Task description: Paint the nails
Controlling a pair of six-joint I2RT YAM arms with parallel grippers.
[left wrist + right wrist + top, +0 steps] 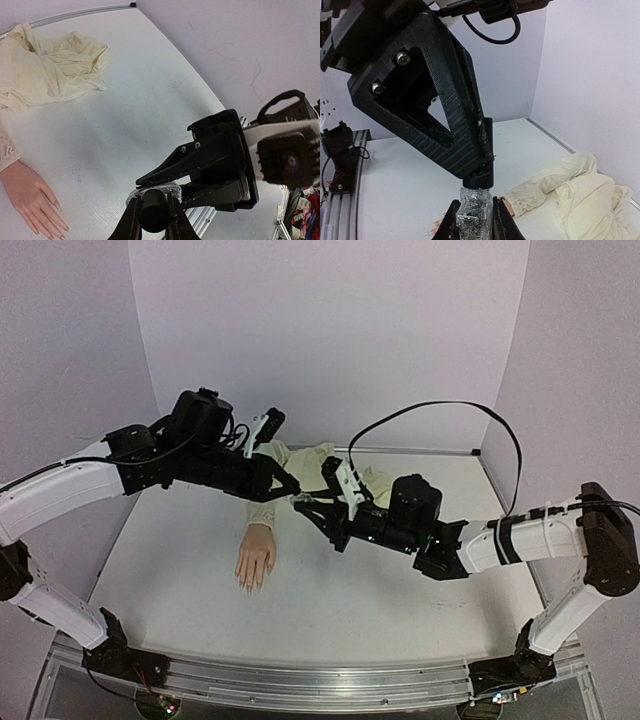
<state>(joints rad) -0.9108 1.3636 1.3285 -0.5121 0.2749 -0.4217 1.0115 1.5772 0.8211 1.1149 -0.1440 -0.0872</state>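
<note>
A pale mannequin hand [256,558] lies palm down on the white table, its cream sleeve [300,465] bunched behind it. Its small nails [58,205] show on the fingertips in the left wrist view. Above and to the right of the hand, my two grippers meet tip to tip. My right gripper [476,205] is shut on a small glittery polish bottle [476,216]. My left gripper [152,207] is shut on the bottle's black cap [152,216], which sits on the bottle neck [481,175]. Both also show in the top view, left gripper [292,492] and right gripper [312,508].
The crumpled cream fabric [575,192] lies at the back middle of the table. Lilac walls [330,330] close in the back and sides. A metal rail [300,685] runs along the near edge, and a black cable [440,410] loops above the right arm.
</note>
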